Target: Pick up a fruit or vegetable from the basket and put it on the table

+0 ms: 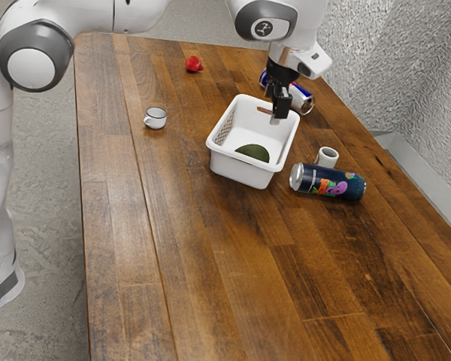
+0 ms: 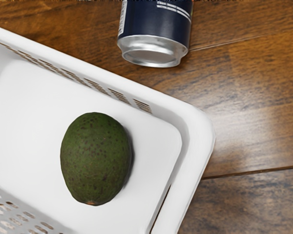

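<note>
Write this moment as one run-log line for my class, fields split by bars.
target: avocado | location: on floor of white basket | gripper: raised, not touching avocado | status: not yet picked up

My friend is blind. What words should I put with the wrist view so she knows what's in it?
A green, dark-speckled avocado lies in a white basket with slotted sides, seen from above. Just outside the basket, a dark blue drink can with a silver end lies on a brown wooden table.
</note>
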You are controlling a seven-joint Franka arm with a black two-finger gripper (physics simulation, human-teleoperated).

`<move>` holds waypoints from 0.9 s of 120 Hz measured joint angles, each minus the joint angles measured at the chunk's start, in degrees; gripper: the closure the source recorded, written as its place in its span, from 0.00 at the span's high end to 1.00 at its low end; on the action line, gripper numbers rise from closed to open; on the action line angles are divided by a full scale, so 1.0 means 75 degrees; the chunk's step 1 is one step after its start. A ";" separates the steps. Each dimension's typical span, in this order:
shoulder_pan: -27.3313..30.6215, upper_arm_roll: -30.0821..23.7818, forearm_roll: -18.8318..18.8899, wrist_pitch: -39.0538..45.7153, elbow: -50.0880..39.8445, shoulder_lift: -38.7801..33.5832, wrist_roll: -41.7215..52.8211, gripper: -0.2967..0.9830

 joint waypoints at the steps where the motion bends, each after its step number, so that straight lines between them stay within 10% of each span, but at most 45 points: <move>1: 0.0001 -0.0008 0.0000 0.0000 0.0004 -0.0010 0.0001 0.77; 80: -0.0746 0.0150 0.0062 -0.0620 -0.0326 -0.0408 -0.0343 0.77; 108: 0.1103 0.0074 0.0149 0.0291 -0.2943 -0.2097 -0.0780 0.77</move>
